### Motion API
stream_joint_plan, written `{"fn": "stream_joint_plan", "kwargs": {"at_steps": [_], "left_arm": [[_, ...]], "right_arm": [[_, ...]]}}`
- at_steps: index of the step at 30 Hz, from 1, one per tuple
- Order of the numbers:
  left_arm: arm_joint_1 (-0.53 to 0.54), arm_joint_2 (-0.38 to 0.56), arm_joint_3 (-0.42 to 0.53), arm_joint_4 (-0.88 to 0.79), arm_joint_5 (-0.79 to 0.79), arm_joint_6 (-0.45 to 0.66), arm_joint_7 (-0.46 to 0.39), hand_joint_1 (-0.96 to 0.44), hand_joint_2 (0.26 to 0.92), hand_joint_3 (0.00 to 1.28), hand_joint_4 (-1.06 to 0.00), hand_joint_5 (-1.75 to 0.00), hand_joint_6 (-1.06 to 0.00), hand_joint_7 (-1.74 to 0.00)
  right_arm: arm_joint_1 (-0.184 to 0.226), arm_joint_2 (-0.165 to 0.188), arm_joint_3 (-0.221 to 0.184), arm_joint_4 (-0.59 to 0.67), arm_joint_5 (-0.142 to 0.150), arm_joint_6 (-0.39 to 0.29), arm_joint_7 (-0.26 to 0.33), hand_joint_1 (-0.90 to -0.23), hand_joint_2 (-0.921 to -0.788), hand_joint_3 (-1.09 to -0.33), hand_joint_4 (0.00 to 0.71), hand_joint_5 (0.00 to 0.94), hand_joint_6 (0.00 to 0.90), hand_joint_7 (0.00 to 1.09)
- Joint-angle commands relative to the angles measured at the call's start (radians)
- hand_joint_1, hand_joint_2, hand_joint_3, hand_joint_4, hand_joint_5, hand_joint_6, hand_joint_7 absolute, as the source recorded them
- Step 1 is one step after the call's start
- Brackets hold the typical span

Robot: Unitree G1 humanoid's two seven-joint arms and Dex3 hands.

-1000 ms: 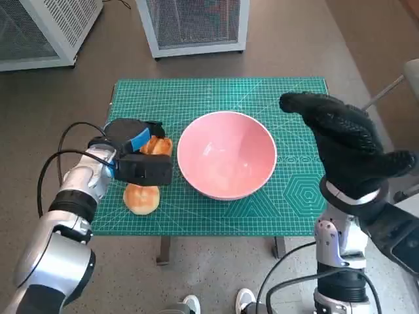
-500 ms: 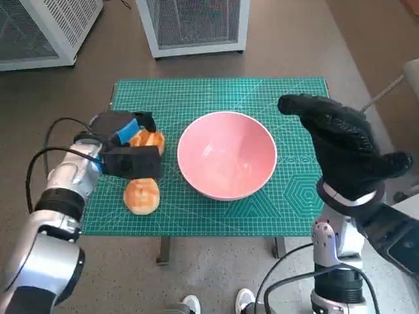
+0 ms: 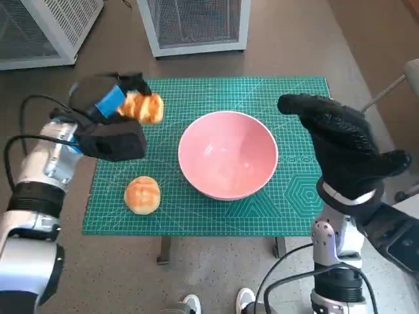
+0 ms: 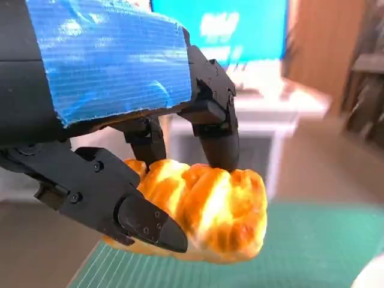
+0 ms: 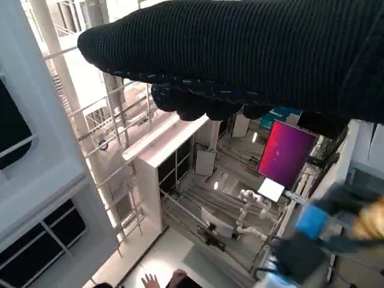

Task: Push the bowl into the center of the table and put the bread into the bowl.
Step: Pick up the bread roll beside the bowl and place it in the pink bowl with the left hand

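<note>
1. The pink bowl (image 3: pixel 227 162) sits mid-bench on the green mat (image 3: pixel 209 91); nothing lies in it.
2. The left robot hand (image 3: pixel 108 124) is raised over the mat's left edge, its fingers (image 4: pixel 217 135) clamped on a golden bread (image 3: pixel 143 107), held off the mat.
3. A round bun (image 3: pixel 142 194) lies on the mat, left of the bowl.
4. The right robot hand (image 3: pixel 340 144), fingers spread and holding nothing, hangs just right of the bowl.
5. White cabinets (image 3: pixel 196 26) stand on the floor beyond the bench.
</note>
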Motion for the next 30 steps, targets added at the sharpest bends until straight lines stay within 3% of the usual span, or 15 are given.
{"fn": "stream_joint_plan", "kwargs": {"at_steps": [1, 9, 15, 22, 30], "left_arm": [[0.059, 0.020, 0.054, -0.167, -0.032, 0.037, -0.034, 0.00, 0.921, 0.06, -0.71, -1.13, -0.62, -1.20], [0.168, -0.020, 0.131, -0.527, -0.073, 0.120, -0.088, 0.00, 0.920, 0.06, -0.71, -1.13, -0.61, -1.19], [0.202, -0.070, 0.127, -0.679, -0.097, 0.131, -0.138, 0.00, 0.920, 0.05, -0.72, -1.13, -0.64, -1.15], [0.204, -0.123, 0.088, -0.710, -0.095, 0.097, -0.191, 0.00, 0.918, 0.03, -0.73, -1.10, -0.68, -1.13], [0.178, -0.173, 0.034, -0.635, -0.069, 0.045, -0.224, 0.00, 0.920, 0.05, -0.70, -1.12, -0.65, -1.17]], "right_arm": [[0.014, 0.007, -0.005, 0.013, 0.017, 0.008, 0.010, -0.395, -0.921, -0.401, 0.243, 0.000, 0.175, 0.35], [0.019, 0.007, -0.004, 0.011, 0.012, 0.012, 0.008, -0.395, -0.921, -0.403, 0.243, 0.000, 0.166, 0.35], [0.023, 0.006, -0.004, 0.005, 0.015, 0.022, 0.005, -0.394, -0.921, -0.407, 0.242, 0.000, 0.163, 0.35], [0.041, 0.012, -0.002, -0.019, 0.003, 0.030, -0.009, -0.398, -0.921, -0.412, 0.240, 0.000, 0.160, 0.36], [0.059, 0.016, 0.006, -0.047, -0.027, 0.028, -0.036, -0.420, -0.921, -0.428, 0.240, 0.000, 0.156, 0.37]]}}
